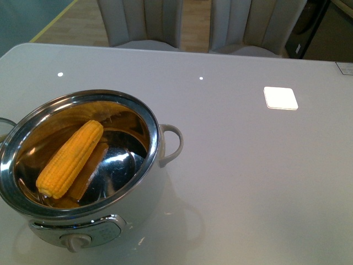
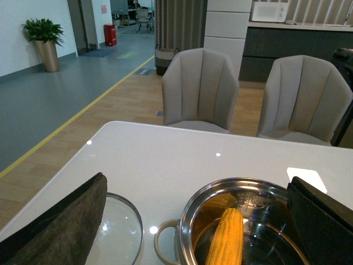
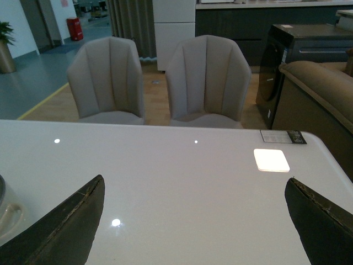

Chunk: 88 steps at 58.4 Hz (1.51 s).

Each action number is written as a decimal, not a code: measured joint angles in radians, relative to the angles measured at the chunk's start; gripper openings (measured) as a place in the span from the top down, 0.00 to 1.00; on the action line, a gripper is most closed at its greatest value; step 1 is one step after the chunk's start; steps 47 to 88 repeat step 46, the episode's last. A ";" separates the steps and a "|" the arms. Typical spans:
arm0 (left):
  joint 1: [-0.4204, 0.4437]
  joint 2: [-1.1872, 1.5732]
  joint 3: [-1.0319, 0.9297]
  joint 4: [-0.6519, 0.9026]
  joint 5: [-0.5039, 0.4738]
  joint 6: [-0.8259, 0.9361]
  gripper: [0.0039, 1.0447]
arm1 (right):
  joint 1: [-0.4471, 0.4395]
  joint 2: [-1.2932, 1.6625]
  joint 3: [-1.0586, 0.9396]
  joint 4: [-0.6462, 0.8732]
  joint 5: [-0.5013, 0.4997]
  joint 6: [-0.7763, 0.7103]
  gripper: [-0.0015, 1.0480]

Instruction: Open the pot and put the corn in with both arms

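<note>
The pot [image 1: 144,118] stands open at the table's front left, its knob panel facing me. The yellow corn [image 1: 70,158] lies slanted inside on the steel bottom. Neither arm shows in the front view. In the left wrist view my left gripper [image 2: 197,181] is open and held above the pot [image 2: 190,212], with the corn [image 2: 226,237] below and between its fingers and touching neither. My right gripper [image 3: 196,179] is open over bare table, with nothing between its fingers. Only a white pot handle [image 3: 8,212] shows at the edge of the right wrist view.
A glass lid [image 2: 118,226] lies flat on the table beside the pot, on its left; its rim [image 1: 4,122] peeks in at the front view's edge. A bright white square [image 1: 280,97] marks the table at the far right. Two grey chairs [image 1: 144,22] stand behind the table.
</note>
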 joint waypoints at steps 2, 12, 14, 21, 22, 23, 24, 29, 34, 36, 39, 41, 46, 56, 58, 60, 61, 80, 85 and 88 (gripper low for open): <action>0.000 0.000 0.000 0.000 0.000 0.000 0.06 | 0.000 0.000 0.000 0.000 0.000 0.000 0.08; 0.000 0.000 0.000 0.000 0.000 0.000 0.06 | 0.000 0.000 0.000 0.000 0.000 0.000 0.08; 0.000 0.000 0.000 0.000 0.000 0.000 0.06 | 0.000 0.000 0.000 0.000 0.000 0.000 0.08; 0.000 0.000 0.000 0.000 0.000 0.000 0.06 | 0.000 0.000 0.000 0.000 0.000 0.000 0.08; 0.000 0.000 0.000 0.000 0.000 0.000 0.06 | 0.000 0.000 0.000 0.000 0.000 0.000 0.08; 0.000 0.000 0.000 0.000 0.000 0.000 0.06 | 0.000 0.000 0.000 0.000 0.000 0.000 0.08; 0.000 0.000 0.000 0.000 0.000 0.000 0.06 | 0.000 0.000 0.000 0.000 0.000 0.000 0.08; 0.000 0.000 0.000 0.000 0.000 0.000 0.06 | 0.000 0.000 0.000 0.000 0.000 0.000 0.08; 0.000 0.000 0.000 0.000 0.000 0.000 0.06 | 0.000 0.000 0.000 0.000 0.000 0.000 0.08; 0.000 0.000 0.000 0.000 0.000 0.000 0.06 | 0.000 0.000 0.000 0.000 0.000 0.000 0.08; 0.000 0.000 0.000 0.000 0.000 0.000 0.06 | 0.000 0.000 0.000 0.000 0.000 0.000 0.08; 0.000 0.000 0.000 0.000 0.000 0.000 0.06 | 0.000 0.000 0.000 0.000 0.000 0.000 0.08; 0.000 0.000 0.000 0.000 0.000 0.000 0.06 | 0.000 0.000 0.000 0.000 0.000 0.000 0.08; 0.000 0.000 0.000 0.000 0.000 0.000 0.06 | 0.000 0.000 0.000 0.000 0.000 0.000 0.08; 0.000 0.000 0.000 0.000 0.000 0.000 0.06 | 0.000 0.000 0.000 0.000 0.000 0.000 0.08; 0.000 0.000 0.000 0.000 0.000 0.000 0.06 | 0.000 0.000 0.000 0.000 0.000 0.000 0.08; 0.000 0.000 0.000 0.000 0.000 0.000 0.06 | 0.000 0.000 0.000 0.000 0.000 0.000 0.08; 0.000 0.000 0.000 0.000 0.000 0.000 0.06 | 0.000 0.000 0.000 0.000 0.000 0.000 0.08; 0.000 0.000 0.000 0.000 0.000 0.000 0.06 | 0.000 0.000 0.000 0.000 0.000 0.000 0.08; 0.000 0.000 0.000 0.000 0.000 0.000 0.06 | 0.000 0.000 0.000 0.000 0.000 0.000 0.08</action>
